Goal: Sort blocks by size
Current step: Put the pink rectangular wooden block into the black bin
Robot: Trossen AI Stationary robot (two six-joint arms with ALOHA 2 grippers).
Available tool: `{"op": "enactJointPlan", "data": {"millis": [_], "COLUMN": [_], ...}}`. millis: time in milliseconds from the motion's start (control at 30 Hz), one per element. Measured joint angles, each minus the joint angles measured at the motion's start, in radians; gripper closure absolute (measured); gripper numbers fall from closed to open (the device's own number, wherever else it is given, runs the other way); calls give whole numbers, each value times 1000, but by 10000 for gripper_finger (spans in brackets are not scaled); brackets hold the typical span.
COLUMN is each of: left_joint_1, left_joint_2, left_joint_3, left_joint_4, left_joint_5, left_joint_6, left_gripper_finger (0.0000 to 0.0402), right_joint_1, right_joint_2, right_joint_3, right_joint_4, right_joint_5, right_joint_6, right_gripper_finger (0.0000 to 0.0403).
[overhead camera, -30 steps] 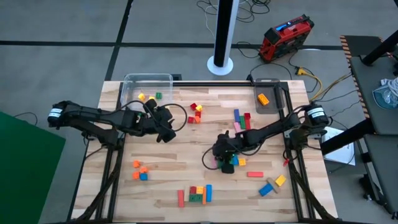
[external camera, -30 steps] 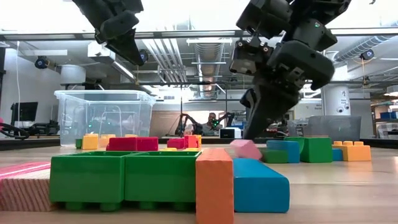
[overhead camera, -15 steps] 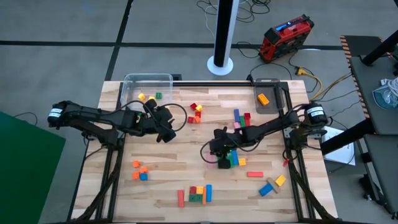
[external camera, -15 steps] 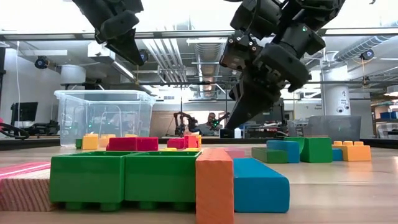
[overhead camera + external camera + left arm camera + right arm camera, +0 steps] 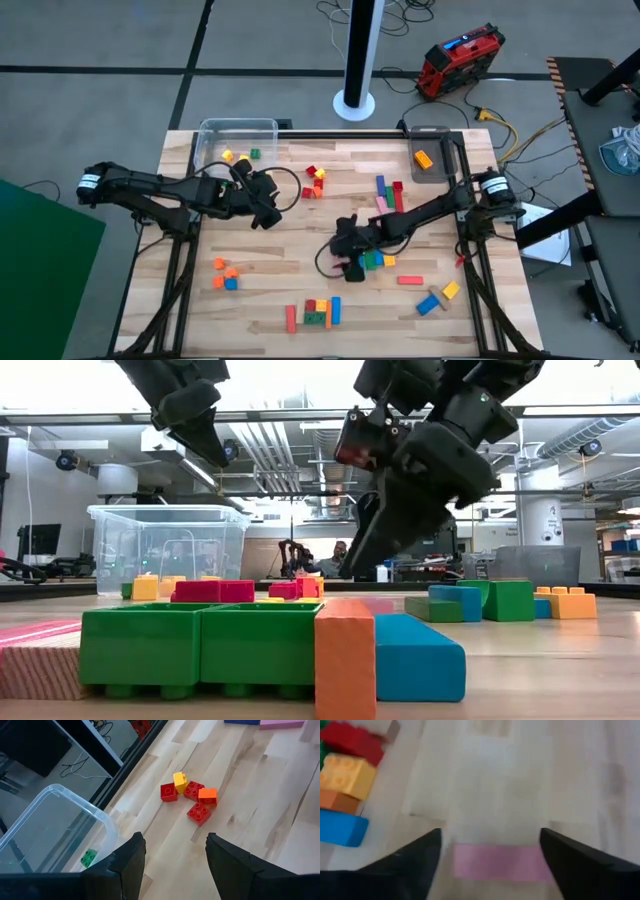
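Clear plastic forms the tub point(image 5: 238, 140) at the bench's far left corner, with 3 small blocks, 2 yellow point(image 5: 228, 155) and 1 green point(image 5: 255, 153), inside it, so it seems to be the place for the little ones. Just beside its near edge the left gripper point(image 5: 268, 208) hangs above bare wood with its fingers spread and nothing between them, apparently waiting. Its wrist view looks past the tub at a red, yellow and orange cluster point(image 5: 190, 798) lying loose near the far edge. Other blocks are scattered: a small group point(image 5: 226, 274) toward the near left, a row point(image 5: 314, 311) at the near edge, bars point(image 5: 388, 190) right of centre. At mid-bench the right gripper point(image 5: 351, 262) is low over a pink bar point(image 5: 501, 862), fingers released on either side of it and not yet closing, probably lined up to grasp it. Green and blue blocks point(image 5: 377, 259) sit just beside it. A grey tray point(image 5: 434, 160) holding an orange block point(image 5: 424, 159) occupies the far right corner, likely for bigger pieces.
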Motion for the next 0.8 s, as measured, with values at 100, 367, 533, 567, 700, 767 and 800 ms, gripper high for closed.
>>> {"op": "enactJointPlan", "data": {"millis": [100, 367, 533, 567, 700, 767, 800], "left_joint_1": [-3, -10, -11, -11, -14, -14, -14], "left_joint_2": [-2, -3, -3, -3, -3, -3, -3], "left_joint_3": [0, 0, 0, 0, 0, 0, 0], "left_joint_4": [-11, -24, -34, -36, -37, -37, -37], "left_joint_5": [0, 1, 2, 2, 3, 3, 3], "left_joint_6": [0, 0, 0, 0, 0, 0, 0], "left_gripper_finger": [217, 217, 217, 217, 217, 217, 217], "right_joint_1": [21, 25, 26, 24, 23, 30, 32], "right_joint_2": [40, 74, 72, 72, 69, 74, 76], "right_joint_3": [48, 232, 316, 331, 344, 344, 344], "right_joint_4": [-65, -334, -580, -616, -656, -642, -634], "right_joint_5": [-8, 3, 18, 26, 23, 33, 35], "right_joint_6": [-64, -41, -166, -168, -116, -78, -56], "right_gripper_finger": [35, 18, 19, 19, 19, 19, 19]}}
